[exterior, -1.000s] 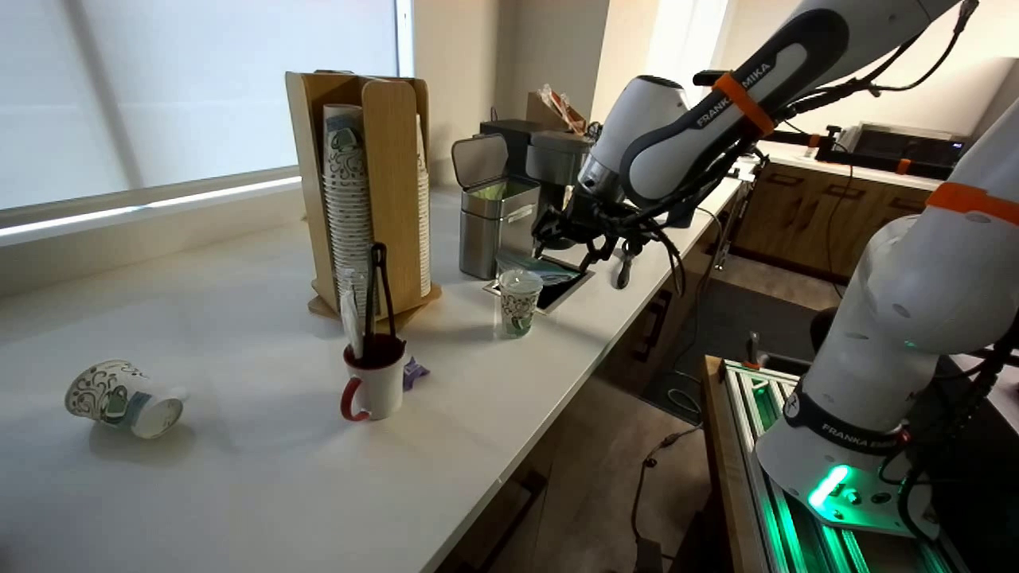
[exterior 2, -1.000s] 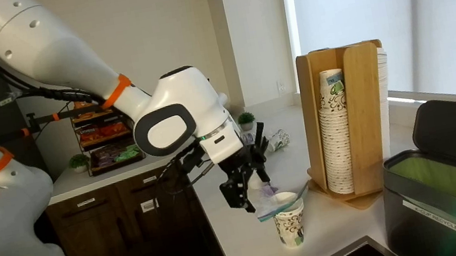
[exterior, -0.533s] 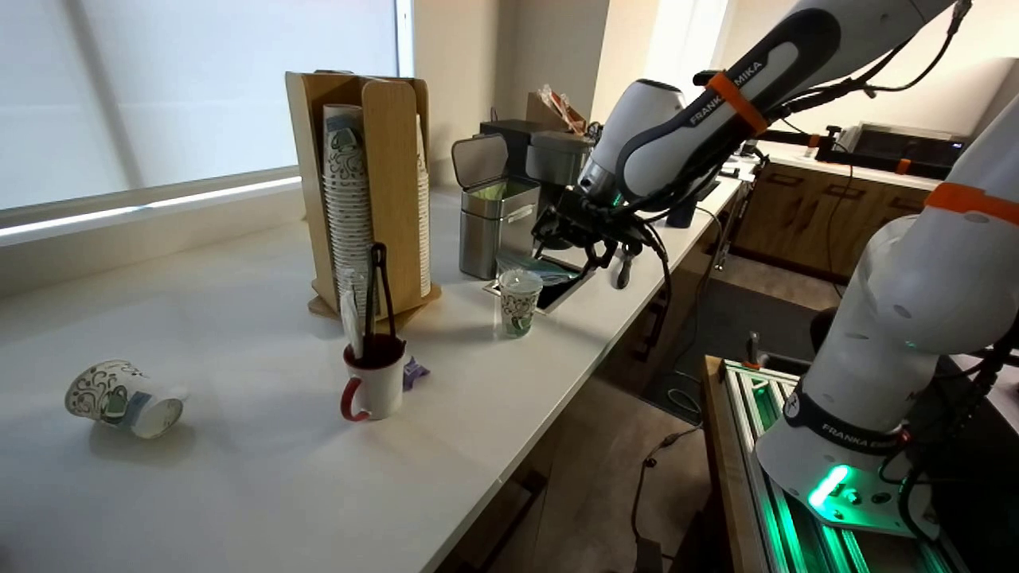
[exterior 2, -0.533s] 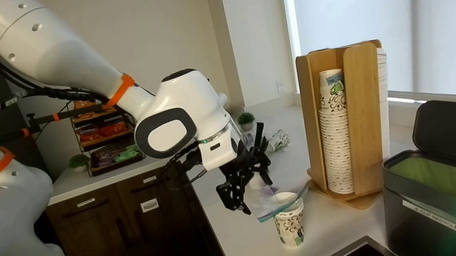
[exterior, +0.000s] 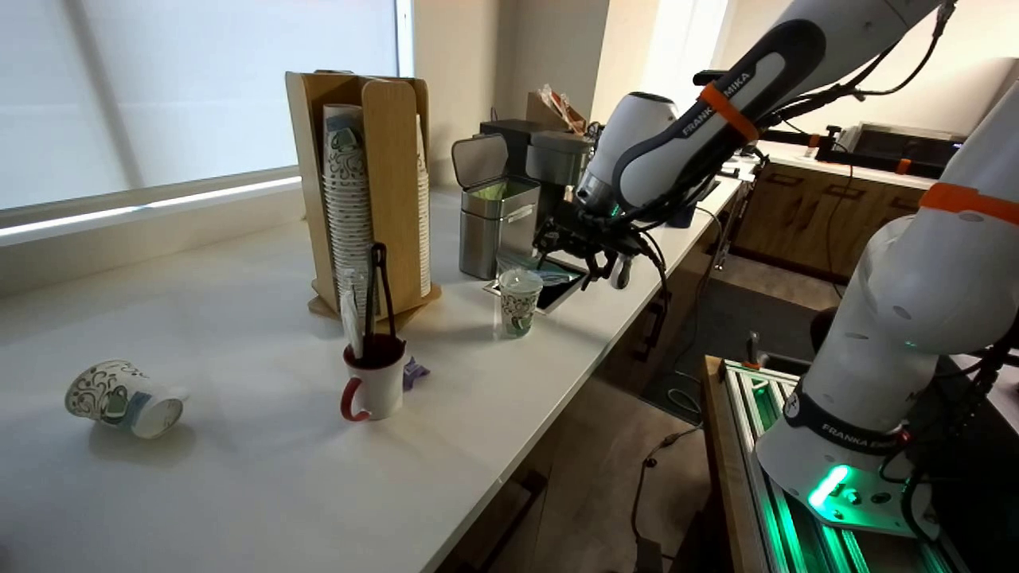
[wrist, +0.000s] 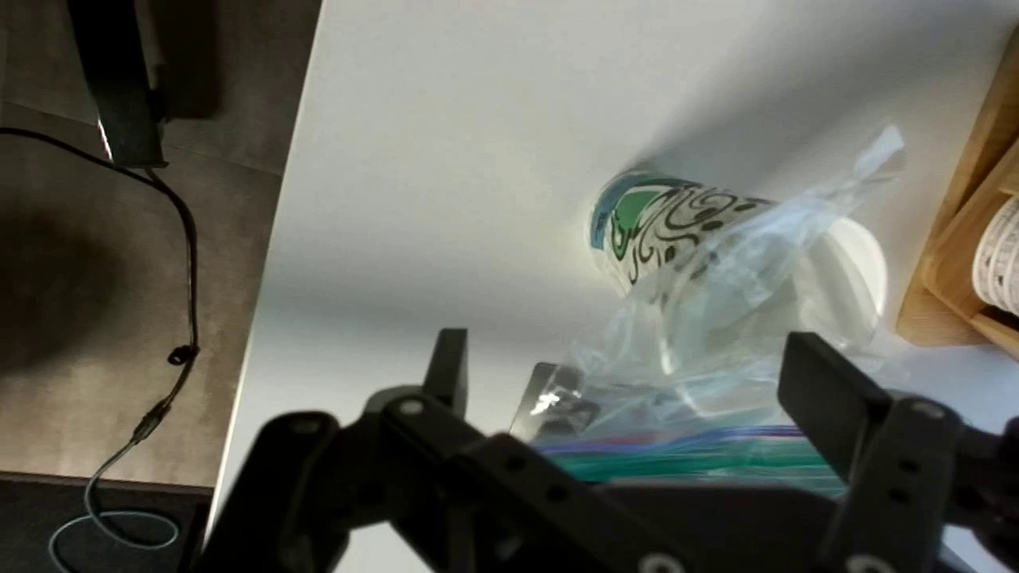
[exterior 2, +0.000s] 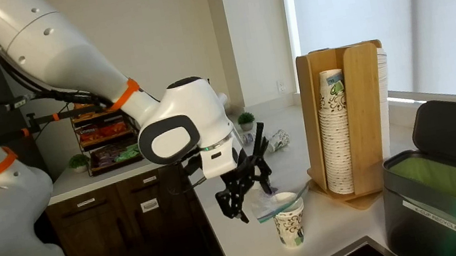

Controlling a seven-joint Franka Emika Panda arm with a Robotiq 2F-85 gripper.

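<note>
- Gripper (wrist: 629,362) tilted downward above the worktop (exterior: 279,493), close to the robot-side edge; jaws spread wide.
- Nearest to it: clear plastic bag (wrist: 692,461) with a blue-green zip strip. In the wrist view, bag shows in the gap between the jaws; contact, cannot tell.
- Bag drapes at the rim of a patterned paper cup (exterior 2: 291,231); how much is inside or around it, cannot tell.
- Paper cup upright on the worktop, between robot-side edge and wooden rack (exterior 2: 364,123); metal-framed opening (exterior 2: 339,252) near it.
- Rack set toward the window-side edge, holding stacked cups (exterior 2: 337,151).
- Steel bin (exterior 2: 416,231) by the opening, farther from robot-side edge; lid raised, green liner, label K-CUP RECYCLE.
- Farther along worktop: white mug (exterior: 380,391), red handle, dark tongs (exterior: 371,298) in it; purple scrap (exterior: 414,372) beside.
- Past mug: another cup (exterior: 119,398) on its side.
</note>
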